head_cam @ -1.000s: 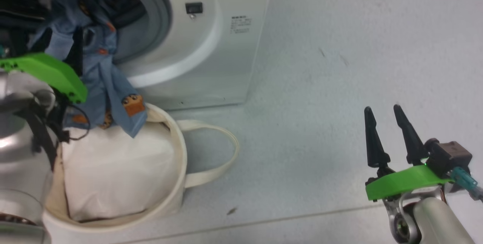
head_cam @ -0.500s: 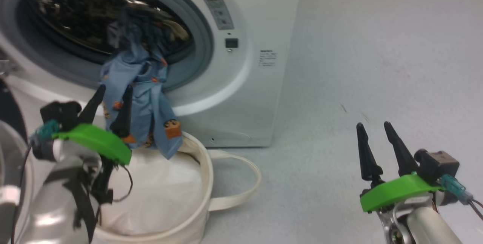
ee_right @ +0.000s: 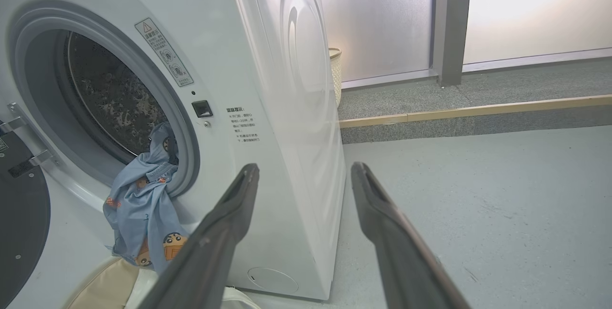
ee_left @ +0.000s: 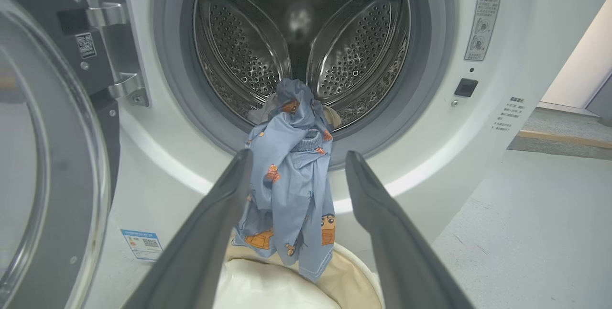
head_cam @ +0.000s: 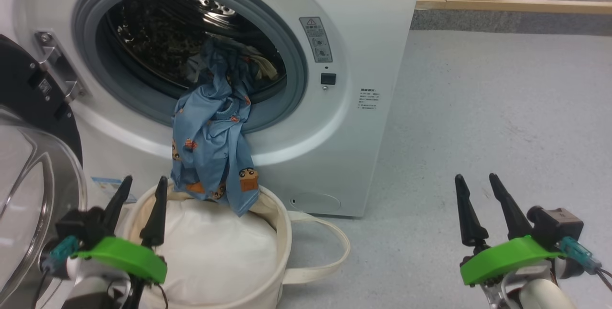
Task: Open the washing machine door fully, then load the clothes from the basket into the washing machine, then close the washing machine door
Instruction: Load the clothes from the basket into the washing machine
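The door [head_cam: 21, 84] stands swung wide at the far left, its metal hinge [head_cam: 57, 67] fixed to the front of the washer [head_cam: 368, 36], up and to the left of the left hand [head_cam: 146, 181], whose two dark fingers are spread apart and hold nothing. Just to the right of that hand sits the basket [head_cam: 283, 232], with white padding [head_cam: 215, 256] filling it. Above the basket and beyond the fingertips, the blue clothes [head_cam: 210, 141] with orange prints hang out of the washer. Their top is bunched on the grey gasket [head_cam: 296, 84] at the mouth of the steel drum [head_cam: 158, 36], and their lower end dangles over the basket's far rim. Well to the right, the right hand [head_cam: 475, 176] hovers over the grey floor [head_cam: 502, 108]. Its fingers are likewise apart and empty, and the washer's side panel rises up and to its left.
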You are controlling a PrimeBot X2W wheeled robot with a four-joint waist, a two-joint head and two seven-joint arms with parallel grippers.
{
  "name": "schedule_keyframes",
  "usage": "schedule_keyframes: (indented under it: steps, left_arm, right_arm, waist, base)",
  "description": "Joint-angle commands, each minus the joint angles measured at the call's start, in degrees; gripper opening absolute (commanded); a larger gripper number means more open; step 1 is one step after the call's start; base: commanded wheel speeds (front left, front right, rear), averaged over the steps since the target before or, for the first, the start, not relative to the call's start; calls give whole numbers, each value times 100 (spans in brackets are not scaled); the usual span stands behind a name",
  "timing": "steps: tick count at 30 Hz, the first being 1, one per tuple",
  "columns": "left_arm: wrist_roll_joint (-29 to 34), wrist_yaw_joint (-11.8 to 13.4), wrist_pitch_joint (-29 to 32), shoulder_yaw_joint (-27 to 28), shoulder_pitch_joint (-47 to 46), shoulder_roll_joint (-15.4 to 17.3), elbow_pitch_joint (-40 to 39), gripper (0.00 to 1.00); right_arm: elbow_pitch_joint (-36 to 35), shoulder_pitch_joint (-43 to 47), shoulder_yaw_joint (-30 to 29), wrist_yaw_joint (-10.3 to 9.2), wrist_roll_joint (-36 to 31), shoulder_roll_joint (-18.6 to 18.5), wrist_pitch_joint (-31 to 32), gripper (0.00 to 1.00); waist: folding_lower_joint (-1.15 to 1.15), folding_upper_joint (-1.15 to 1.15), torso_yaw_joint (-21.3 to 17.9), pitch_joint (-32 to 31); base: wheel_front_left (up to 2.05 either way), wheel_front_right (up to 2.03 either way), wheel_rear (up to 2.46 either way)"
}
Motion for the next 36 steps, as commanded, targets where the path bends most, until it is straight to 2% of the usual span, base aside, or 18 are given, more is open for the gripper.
schedule_keyframes:
  steps: [1, 14, 28, 32, 36]
  left_arm:
    - [87, -10, -68, 296, -125, 89, -282, 100]
    - [385, -79, -69, 670, 75, -30, -433, 100]
    - [451, -109, -69, 766, 79, -166, -326, 100]
    - [381, -110, -69, 612, 79, -181, -114, 100]
    - [184, -111, -69, 119, -91, -101, 496, 100]
  right_arm:
    - [-220, -69, 50, 1, -38, -84, -71, 100]
    - [-225, 3, -164, 1, -146, -136, -71, 100]
    - [-200, 29, -192, 1, -143, -150, -71, 100]
    - [-208, 14, -170, 1, -127, -153, -71, 100]
    - [-231, -63, -141, 1, -125, -145, -71, 100]
  waist:
    - [1, 0, 11, -15]
    - [1, 0, -6, -81]
    - [1, 0, -65, -55]
    - [1, 0, -109, 30]
    - [1, 0, -210, 248]
  base:
    - [0, 0, 0]
    - [0, 0, 0]
    - [0, 0, 0]
    - [0, 0, 0]
    - [0, 0, 0]
